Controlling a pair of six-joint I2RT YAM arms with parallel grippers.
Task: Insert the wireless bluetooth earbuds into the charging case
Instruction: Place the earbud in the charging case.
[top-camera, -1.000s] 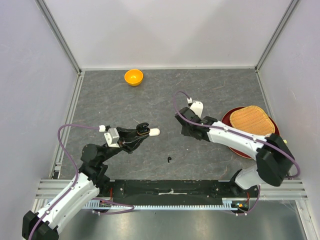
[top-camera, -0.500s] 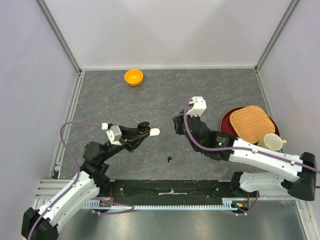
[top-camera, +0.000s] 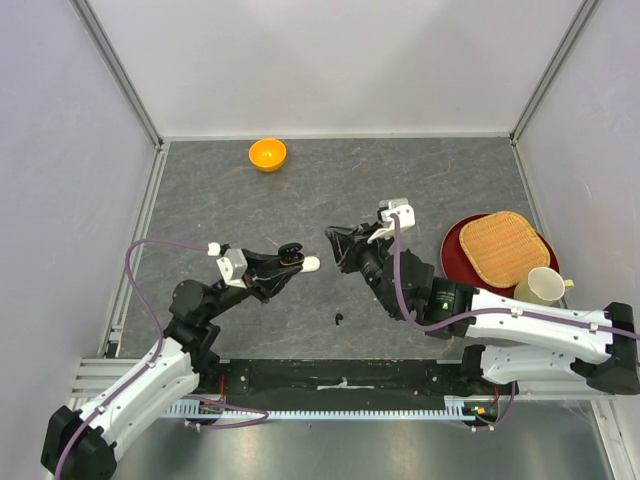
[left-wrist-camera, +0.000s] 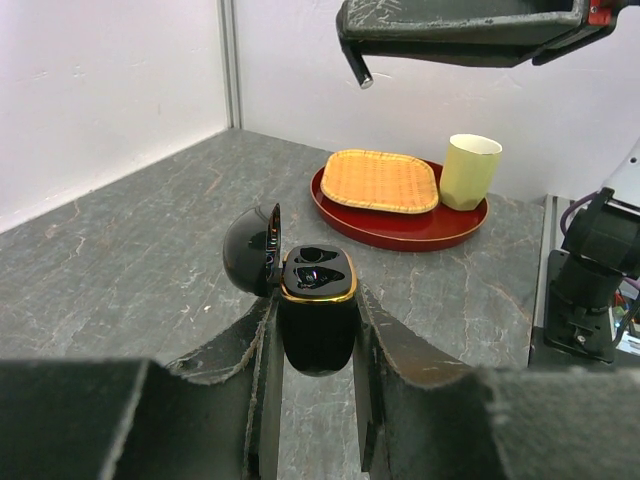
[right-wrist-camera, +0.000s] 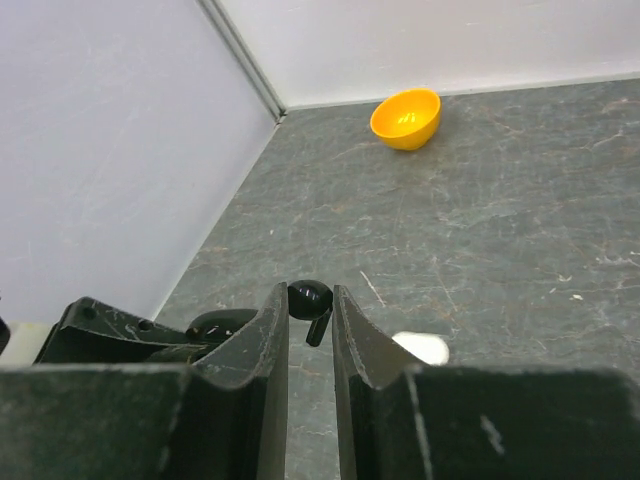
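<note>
My left gripper (top-camera: 285, 262) is shut on the charging case (top-camera: 288, 254), a glossy black pebble. In the left wrist view the case (left-wrist-camera: 317, 310) is upright between my fingers, lid swung open to the left, two dark sockets inside a gold rim. My right gripper (top-camera: 334, 238) is shut on a black earbud (right-wrist-camera: 309, 298), stem hanging down, just right of the case. That bud's stem shows at the top of the left wrist view (left-wrist-camera: 361, 73). A second black earbud (top-camera: 340, 319) lies on the table nearer the bases. A small white thing shows beside the case.
An orange bowl (top-camera: 267, 154) stands at the back left. A red tray (top-camera: 458, 240) at the right carries a woven mat (top-camera: 505, 246) and a pale yellow cup (top-camera: 542, 284). White walls stand behind and at both sides.
My right arm has swung left with the black earbud, from mid-table to close beside the open case. My left gripper and the case have hardly moved.
</note>
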